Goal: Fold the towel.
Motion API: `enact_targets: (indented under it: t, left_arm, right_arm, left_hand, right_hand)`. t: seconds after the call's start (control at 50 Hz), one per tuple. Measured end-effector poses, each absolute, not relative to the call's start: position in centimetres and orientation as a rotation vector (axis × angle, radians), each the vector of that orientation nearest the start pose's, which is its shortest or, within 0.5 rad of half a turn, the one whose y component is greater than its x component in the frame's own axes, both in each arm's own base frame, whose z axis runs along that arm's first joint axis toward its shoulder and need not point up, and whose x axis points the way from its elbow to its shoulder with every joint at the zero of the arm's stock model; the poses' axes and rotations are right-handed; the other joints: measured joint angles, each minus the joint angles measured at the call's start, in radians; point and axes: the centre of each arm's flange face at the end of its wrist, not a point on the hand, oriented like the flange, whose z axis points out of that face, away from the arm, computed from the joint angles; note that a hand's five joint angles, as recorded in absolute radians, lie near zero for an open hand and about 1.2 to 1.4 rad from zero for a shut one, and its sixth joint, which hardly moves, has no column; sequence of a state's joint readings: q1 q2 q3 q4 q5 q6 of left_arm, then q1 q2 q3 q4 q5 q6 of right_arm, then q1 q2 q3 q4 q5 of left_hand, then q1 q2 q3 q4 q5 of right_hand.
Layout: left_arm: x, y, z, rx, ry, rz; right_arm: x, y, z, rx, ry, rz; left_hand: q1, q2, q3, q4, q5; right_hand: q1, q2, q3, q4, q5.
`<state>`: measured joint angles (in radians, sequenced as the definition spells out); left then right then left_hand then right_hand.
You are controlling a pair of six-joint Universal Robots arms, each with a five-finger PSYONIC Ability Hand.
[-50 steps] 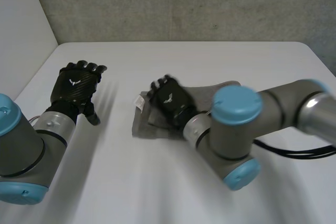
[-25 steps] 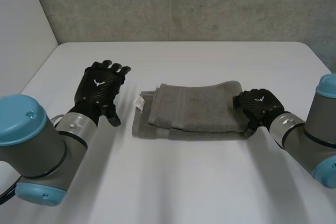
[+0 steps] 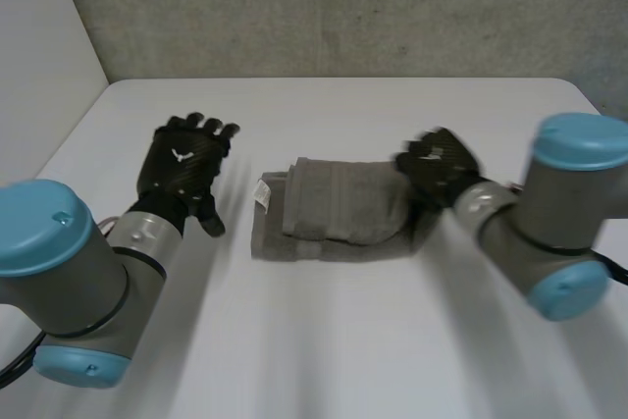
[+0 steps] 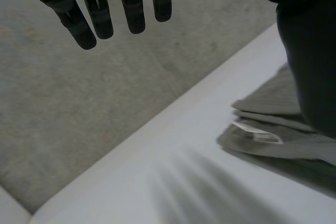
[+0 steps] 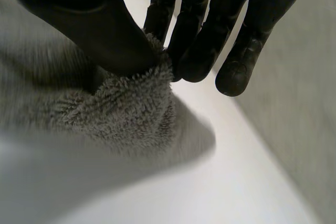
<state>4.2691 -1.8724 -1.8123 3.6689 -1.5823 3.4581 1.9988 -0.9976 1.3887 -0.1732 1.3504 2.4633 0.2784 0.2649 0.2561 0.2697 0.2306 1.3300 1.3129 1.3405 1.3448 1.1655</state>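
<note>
Since half a second ago, the right hand has been carried from the far right end of the cloth toward its middle. The right end of the grey terry towel has been drawn along with it, so that the cloth is now seen shorter and bulged upward on that side. In the right wrist view, a fluffy edge of the towel is pinched between the thumb and the curled fingers, so the grip is closed on the cloth. The towel is found lying on the white table between the two hands, folded in layers, with a small white label sticking out at its left end. The left hand has hardly been shifted. It is held just left of the towel and apart from it, its fingers straight and spread, with nothing grasped. In the left wrist view the label end of the towel is seen beside that hand, untouched.
</note>
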Motion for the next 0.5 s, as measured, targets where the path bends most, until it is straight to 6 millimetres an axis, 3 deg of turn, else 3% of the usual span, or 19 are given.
enact_targets:
  t: [0.12, 0.22, 0.36, 0.44, 0.48, 0.5]
  left_arm:
    - [-25.5, -26.3, 20.4, 0.725, 2.095, -2.288]
    - [-24.4, -26.8, 21.9, 0.584, 2.079, -2.328]
    - [-23.9, -26.9, 22.5, 0.499, 2.092, -2.362]
    - [-24.0, -26.9, 22.6, 0.497, 2.097, -2.369]
    - [-24.2, -27.0, 22.6, 0.501, 2.096, -2.375]
    - [-24.2, -27.1, 22.6, 0.502, 2.095, -2.377]
  right_arm:
    - [37.0, -25.1, 19.0, -1.701, 1.576, -2.059]
    - [41.5, -21.1, 16.6, -1.798, 1.380, -1.990]
    - [42.8, -19.7, 13.6, -1.814, 1.392, -1.898]
    - [42.4, -19.8, 14.4, -1.709, 1.463, -1.873]
    - [41.9, -19.8, 15.9, -1.597, 1.508, -1.861]
    - [41.7, -19.9, 16.3, -1.567, 1.519, -1.857]
  left_hand:
    - [-0.003, 0.000, -0.004, 0.000, -0.001]
    - [-0.004, -0.001, -0.005, 0.000, -0.003]
    - [-0.006, -0.004, -0.005, 0.000, -0.003]
    - [-0.006, -0.004, -0.005, 0.000, -0.003]
    - [-0.006, -0.004, -0.005, 0.000, -0.003]
    - [-0.006, -0.004, -0.005, 0.000, -0.003]
  right_hand:
    - [0.000, 0.000, 0.000, 0.000, -0.001]
    - [0.000, 0.000, 0.000, 0.000, -0.001]
    - [-0.013, -0.005, -0.019, -0.026, -0.016]
    - [-0.535, -0.534, -0.540, -0.549, -0.559]
    - [-0.899, -0.900, -0.901, -0.893, -0.928]
    - [-0.969, -0.957, -0.962, -0.970, -1.004]
